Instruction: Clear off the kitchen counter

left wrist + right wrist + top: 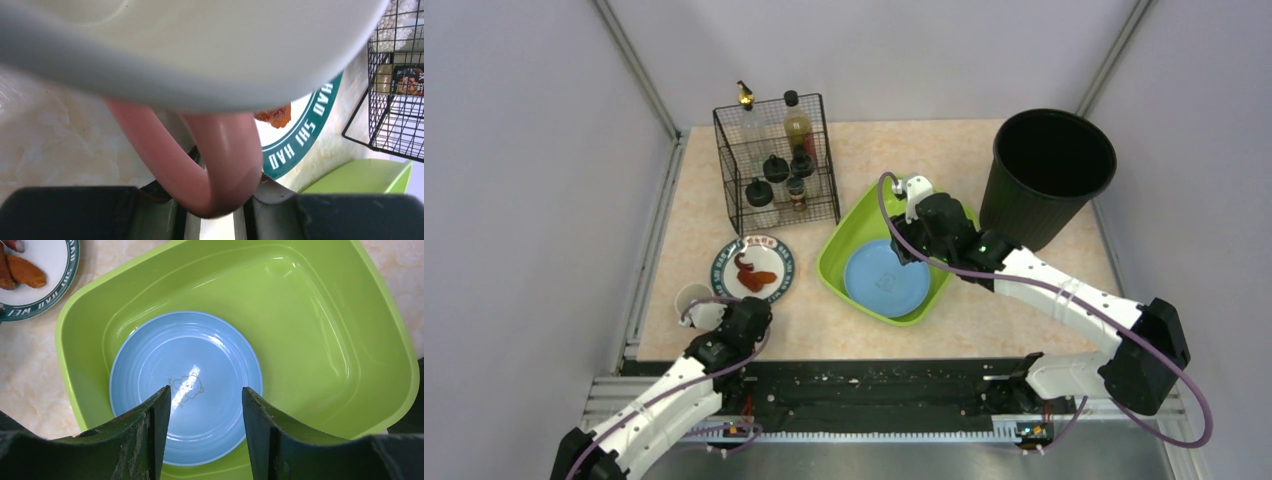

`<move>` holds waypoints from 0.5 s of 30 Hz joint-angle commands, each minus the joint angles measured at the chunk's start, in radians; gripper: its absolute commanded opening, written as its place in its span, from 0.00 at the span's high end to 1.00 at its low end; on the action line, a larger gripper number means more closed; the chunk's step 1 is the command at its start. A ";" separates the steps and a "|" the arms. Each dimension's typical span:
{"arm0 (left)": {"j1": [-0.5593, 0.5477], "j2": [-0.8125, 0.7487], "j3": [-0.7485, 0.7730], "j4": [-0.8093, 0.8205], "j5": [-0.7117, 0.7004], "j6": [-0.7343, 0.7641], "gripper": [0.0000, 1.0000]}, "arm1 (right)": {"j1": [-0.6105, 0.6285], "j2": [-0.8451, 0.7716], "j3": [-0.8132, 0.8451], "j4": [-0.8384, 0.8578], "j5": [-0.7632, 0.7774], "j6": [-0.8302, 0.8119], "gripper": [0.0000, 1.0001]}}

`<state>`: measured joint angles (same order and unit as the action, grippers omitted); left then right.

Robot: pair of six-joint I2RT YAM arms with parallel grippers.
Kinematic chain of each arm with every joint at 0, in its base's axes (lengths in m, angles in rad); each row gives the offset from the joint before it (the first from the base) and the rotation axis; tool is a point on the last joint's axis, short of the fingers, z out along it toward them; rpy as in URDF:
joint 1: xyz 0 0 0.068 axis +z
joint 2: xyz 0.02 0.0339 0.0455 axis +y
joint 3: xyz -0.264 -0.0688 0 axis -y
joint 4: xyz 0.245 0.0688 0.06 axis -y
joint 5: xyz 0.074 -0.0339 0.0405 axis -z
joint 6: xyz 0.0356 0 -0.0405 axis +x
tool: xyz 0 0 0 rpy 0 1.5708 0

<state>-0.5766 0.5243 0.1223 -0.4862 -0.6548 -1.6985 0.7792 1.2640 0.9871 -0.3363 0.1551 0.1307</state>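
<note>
The beige-peach kitchen counter (944, 150) holds a white mug (690, 298) with a pink handle (235, 150) at the front left. My left gripper (727, 314) is closing on the near rim of a plate, behind that handle (217, 202); the mug body (200, 45) fills the top of the left wrist view. The green-rimmed plate (774, 255) with brown food (754, 274) lies just beyond the mug. My right gripper (912, 248) is open and empty (206, 395) above a blue plate (200, 350) that lies in a green tub (310, 340). The blue plate (886, 280) and tub (849, 240) also show from above.
A black wire basket (776, 165) with several bottles stands at the back left; its corner shows in the left wrist view (395, 100). A black bin (1046, 175) stands at the back right, against the tub. A black rail strip (874, 385) runs along the near edge.
</note>
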 commanded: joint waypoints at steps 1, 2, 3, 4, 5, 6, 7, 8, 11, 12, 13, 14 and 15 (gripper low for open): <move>0.007 0.054 -0.017 0.008 -0.030 -0.005 0.76 | 0.019 -0.019 -0.009 0.045 -0.009 -0.014 0.47; 0.007 0.061 -0.015 0.016 -0.029 -0.001 0.80 | 0.019 -0.019 -0.012 0.045 -0.009 -0.014 0.47; 0.007 0.064 -0.016 0.020 -0.027 0.001 0.87 | 0.018 -0.022 -0.014 0.045 -0.009 -0.014 0.47; 0.007 0.066 -0.016 0.025 -0.023 0.002 0.93 | 0.018 -0.023 -0.014 0.046 -0.008 -0.013 0.47; 0.008 0.065 -0.019 0.030 -0.022 0.005 1.00 | 0.019 -0.024 -0.014 0.046 -0.007 -0.014 0.47; 0.008 0.061 -0.021 0.034 -0.018 0.007 1.00 | 0.020 -0.026 -0.014 0.046 -0.008 -0.014 0.47; 0.008 0.059 -0.023 0.036 -0.016 0.008 1.00 | 0.019 -0.026 -0.014 0.045 -0.009 -0.014 0.47; 0.008 0.055 -0.024 0.036 -0.012 0.009 1.00 | 0.020 -0.027 -0.014 0.045 -0.009 -0.014 0.47; 0.009 0.044 -0.025 0.033 0.001 0.017 1.00 | 0.020 -0.029 -0.012 0.045 -0.012 -0.013 0.47; 0.009 0.036 -0.023 0.031 0.008 0.023 1.00 | 0.020 -0.031 -0.012 0.045 -0.012 -0.013 0.47; 0.008 0.027 -0.022 0.027 0.012 0.031 1.00 | 0.019 -0.031 -0.012 0.045 -0.012 -0.014 0.47; 0.008 0.014 -0.018 0.019 0.017 0.038 1.00 | 0.019 -0.031 -0.012 0.046 -0.012 -0.012 0.47; 0.009 0.001 -0.015 0.009 0.022 0.045 1.00 | 0.019 -0.030 -0.011 0.045 -0.013 -0.011 0.47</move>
<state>-0.5613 0.5529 0.1211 -0.3988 -0.6773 -1.7454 0.7834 1.2636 0.9749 -0.3290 0.1520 0.1307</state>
